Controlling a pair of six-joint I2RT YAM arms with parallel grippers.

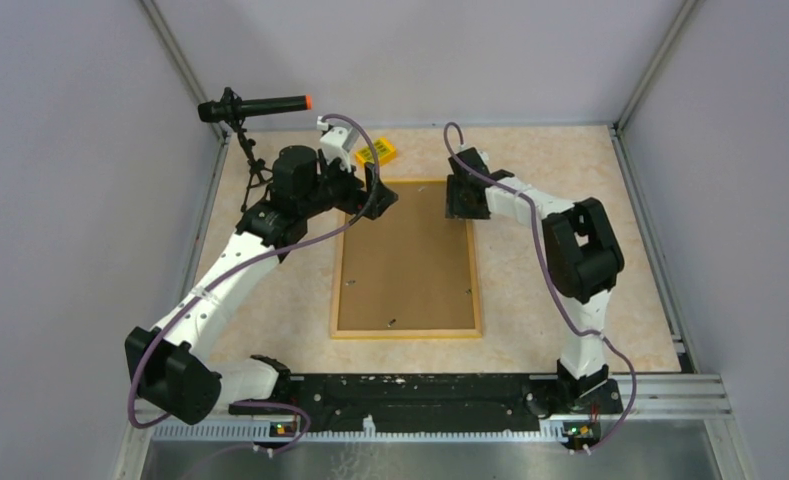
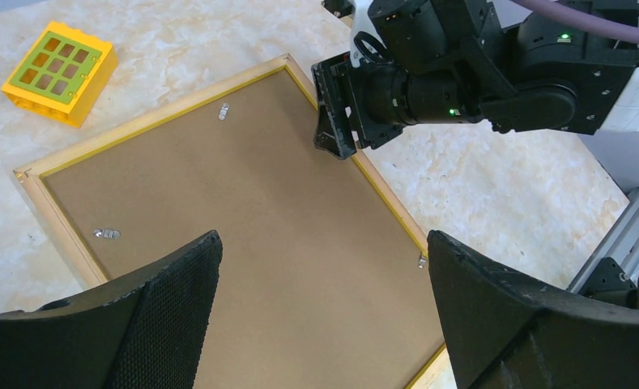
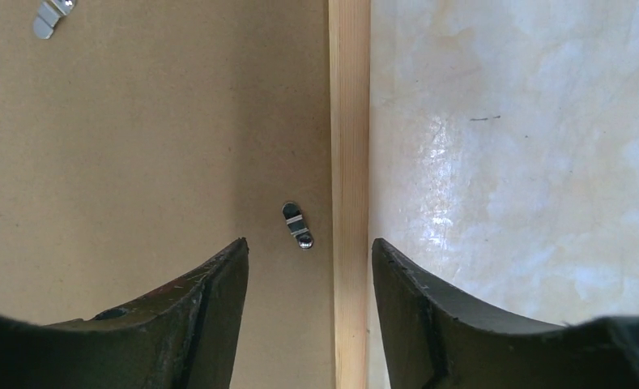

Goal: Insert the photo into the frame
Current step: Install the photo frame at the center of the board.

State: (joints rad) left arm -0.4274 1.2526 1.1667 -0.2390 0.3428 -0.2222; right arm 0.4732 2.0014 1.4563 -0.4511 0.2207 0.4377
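Flat on the marbled counter [image 1: 540, 300], back side up, long sides running away from the arm bases: the frame [image 1: 406, 332] of light wood, filled rail to rail by a brown backing board [image 1: 407, 255]. On that board, close to the rails, small metal clips [image 3: 297, 224]. Just beyond the frame's far left corner and apart from it, a yellow block [image 1: 376, 152] with a green grid top. At the far left of the counter, a black telescope [image 1: 255, 106] on a small tripod.

Held above the frame's far left part, the left end effector [image 2: 324, 251], fingers spread wide with nothing between them, facing down across the board toward the right rail. Low over the far end of that right rail, the right end effector [image 3: 308, 243], fingers parted and gripping nothing. One tip over the board, the other just outside the rail above the counter, a clip and the rail in the gap. Contact with the wood impossible to judge.

Left arm stretched from its near-left base in a long diagonal toward the far side, wrist turned right over the corner. Right arm raised from its near-right base, elbow standing off the frame's right side, forearm angled left and away, wrist pitched down.
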